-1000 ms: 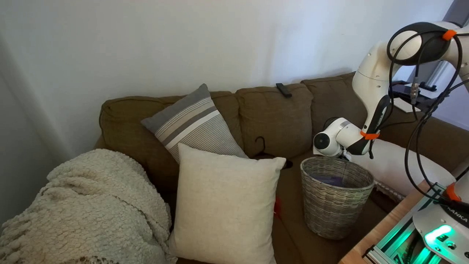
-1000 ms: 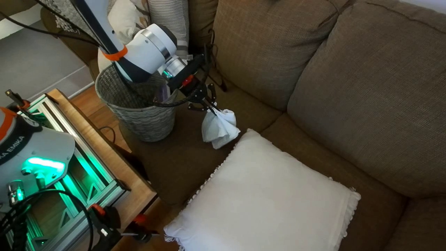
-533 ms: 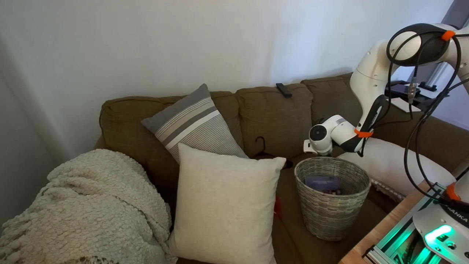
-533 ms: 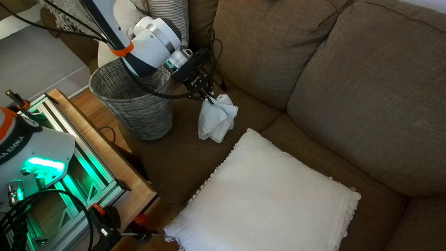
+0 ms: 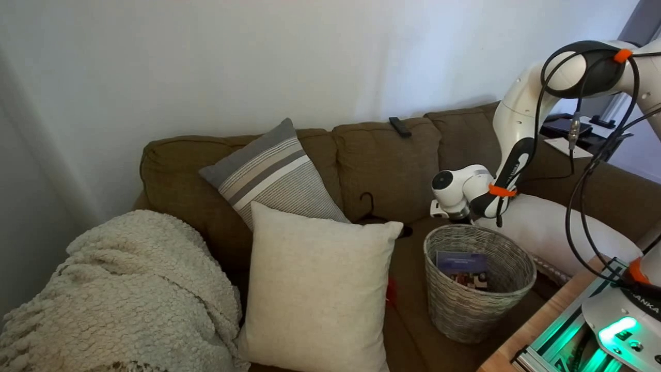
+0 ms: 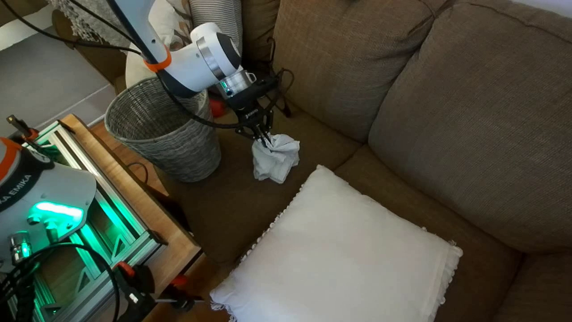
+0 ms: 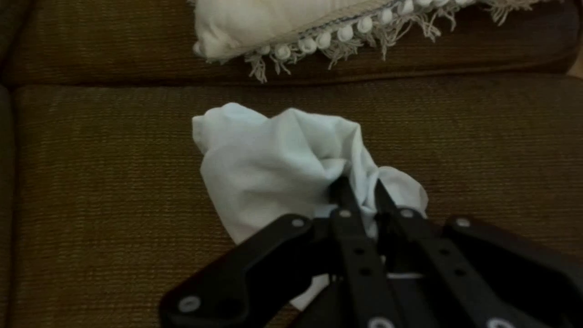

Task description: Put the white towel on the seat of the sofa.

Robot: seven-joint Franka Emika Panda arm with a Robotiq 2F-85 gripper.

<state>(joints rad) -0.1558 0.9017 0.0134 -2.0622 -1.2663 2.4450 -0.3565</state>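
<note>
The white towel point(image 6: 276, 161) is crumpled and pinched between the fingers of my gripper point(image 6: 264, 139) in an exterior view. In the wrist view the gripper point(image 7: 362, 191) is shut on a fold of the towel point(image 7: 264, 168), which spreads to both sides of the fingers. The sofa point(image 6: 330, 67) is olive-brown with thick back cushions. The towel is low over its seat point(image 6: 228, 210); whether it touches the seat is hard to tell. In an exterior view the sofa point(image 5: 392, 170) shows, but the towel and fingertips are hidden behind the basket.
A wicker basket point(image 6: 187, 152) with boxes or books inside stands close beside the gripper, also seen in an exterior view point(image 5: 470, 315). A fringed white pillow point(image 6: 344, 250) lies on the seat nearby. A cream pillow point(image 5: 320, 289), a striped pillow point(image 5: 279, 175) and a hanger point(image 5: 369, 206) are also on the sofa.
The gripper has swung to point more downward, rising and then lowering with the towel, which is now more bunched. The basket has shifted and tilted slightly, showing more of its contents.
</note>
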